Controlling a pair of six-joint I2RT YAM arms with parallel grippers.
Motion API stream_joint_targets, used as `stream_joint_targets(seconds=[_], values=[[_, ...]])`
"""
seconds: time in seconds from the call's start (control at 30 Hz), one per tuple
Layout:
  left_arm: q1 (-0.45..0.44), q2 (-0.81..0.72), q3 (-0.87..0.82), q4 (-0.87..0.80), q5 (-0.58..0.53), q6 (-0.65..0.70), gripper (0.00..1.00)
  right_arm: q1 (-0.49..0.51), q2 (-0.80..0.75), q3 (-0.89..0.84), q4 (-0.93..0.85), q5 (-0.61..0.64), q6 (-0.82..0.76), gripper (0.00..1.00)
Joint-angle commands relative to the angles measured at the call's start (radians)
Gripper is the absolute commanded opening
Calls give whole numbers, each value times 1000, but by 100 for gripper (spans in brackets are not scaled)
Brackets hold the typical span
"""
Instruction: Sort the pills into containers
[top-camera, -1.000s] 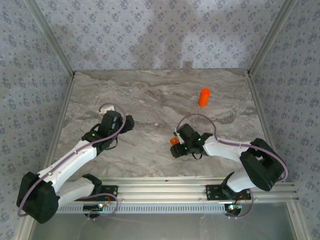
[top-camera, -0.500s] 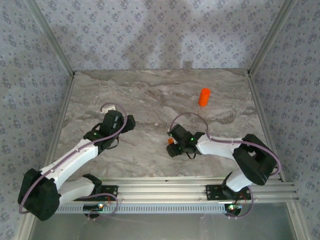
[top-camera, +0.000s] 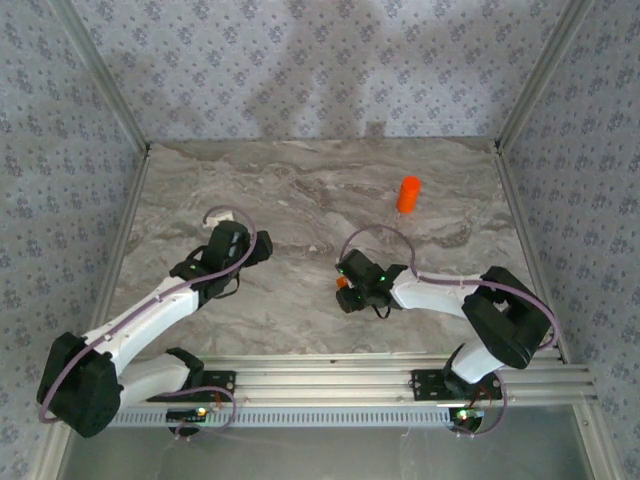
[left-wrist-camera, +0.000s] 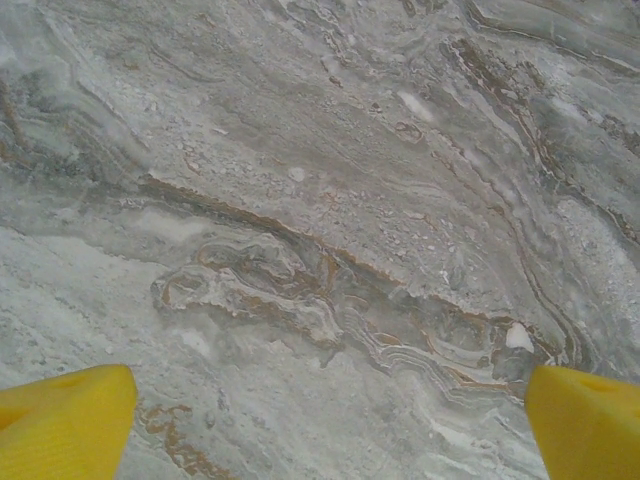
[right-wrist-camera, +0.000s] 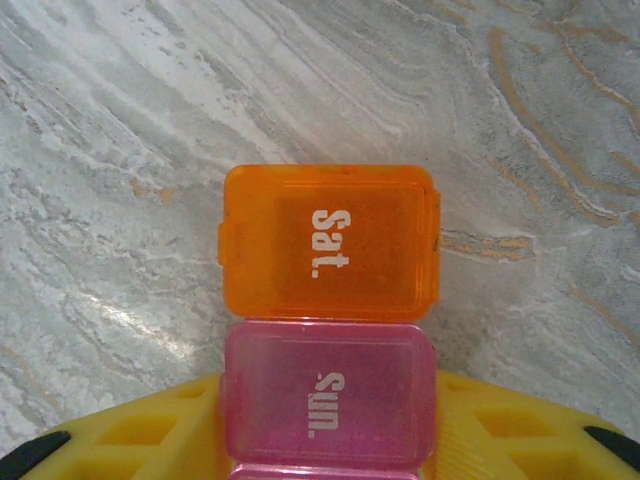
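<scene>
The containers are two joined small boxes with their lids down: an orange one marked "Sat." (right-wrist-camera: 328, 243) and a pink one marked "Sun." (right-wrist-camera: 328, 400). They lie on the marble table, seen from above as an orange spot (top-camera: 342, 283). My right gripper (right-wrist-camera: 328, 425) has its yellow fingers (right-wrist-camera: 140, 440) at both sides of the pink box. From above it sits at mid-table (top-camera: 350, 288). My left gripper (left-wrist-camera: 325, 425) hangs open over bare marble at the left (top-camera: 256, 245), its yellow fingertips (left-wrist-camera: 65, 420) far apart. The pills are out of view.
An orange-red cylindrical bottle (top-camera: 407, 194) stands upright at the back right of the table. Patterned walls with metal frame posts (top-camera: 128, 120) close in the table on three sides. A metal rail (top-camera: 330, 378) runs along the near edge.
My right gripper has shifted a little left and its fingers have closed in on the pink box. The left arm has barely moved and stays open.
</scene>
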Motion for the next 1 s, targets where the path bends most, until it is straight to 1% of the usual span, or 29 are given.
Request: stream_joint_targets(seconds=[0.0, 0.13, 0.23, 0.37, 0.57, 0.77, 0.87, 0.97], values=[[-8, 6, 31, 18, -4, -23, 99, 3, 20, -6, 12, 7, 0, 49], [-9, 0, 30, 19, 0, -28, 99, 3, 14, -13, 14, 4, -2, 53], [-9, -3, 31, 17, 4, -27, 99, 2, 6, -25, 15, 3, 2, 59], [-10, 0, 31, 17, 4, -27, 99, 4, -11, -43, 16, 2, 8, 59], [-12, 3, 31, 24, -3, -42, 99, 9, -25, -63, 16, 7, 9, 52], [-18, -7, 19, 53, -21, -109, 99, 7, -26, -74, 33, 9, 6, 39], [-19, -23, -4, 93, -20, -124, 99, -13, -26, -64, 41, -13, -10, 35], [-19, -30, -18, 136, 10, -99, 99, -57, -29, -45, 54, -65, -33, 33]])
